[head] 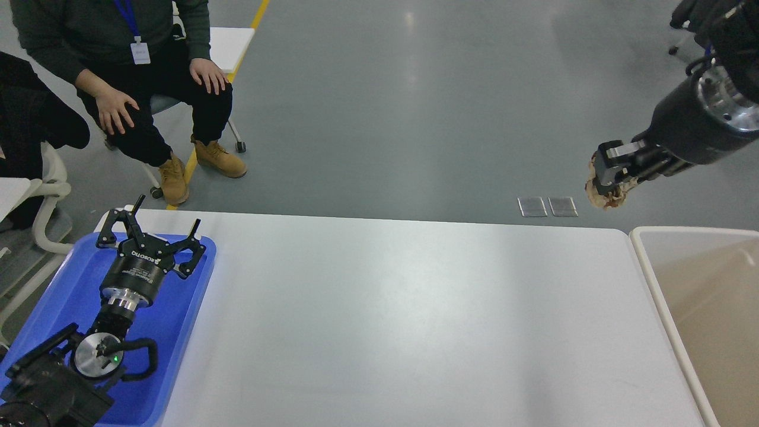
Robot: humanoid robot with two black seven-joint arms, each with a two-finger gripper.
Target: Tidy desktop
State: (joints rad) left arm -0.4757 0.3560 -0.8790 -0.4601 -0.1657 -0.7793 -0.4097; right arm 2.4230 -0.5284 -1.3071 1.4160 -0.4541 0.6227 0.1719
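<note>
White "ROBOTIQ" lettering stands on the black body of the left tool [159,230].

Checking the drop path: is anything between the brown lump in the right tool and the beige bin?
Nothing visible. The right tool holds the brown lump above the floor, just beyond the beige bin; the gap between them is open.

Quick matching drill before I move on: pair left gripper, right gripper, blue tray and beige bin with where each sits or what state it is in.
1. left gripper
2. right gripper
3. blue tray
4. beige bin

A. at the desktop's right end
B. fingers spread, above the tray
C. at the desktop's left end
D. shut on a brown crumpled object

Pairs: 1-B, 2-D, 3-C, 4-A
</note>
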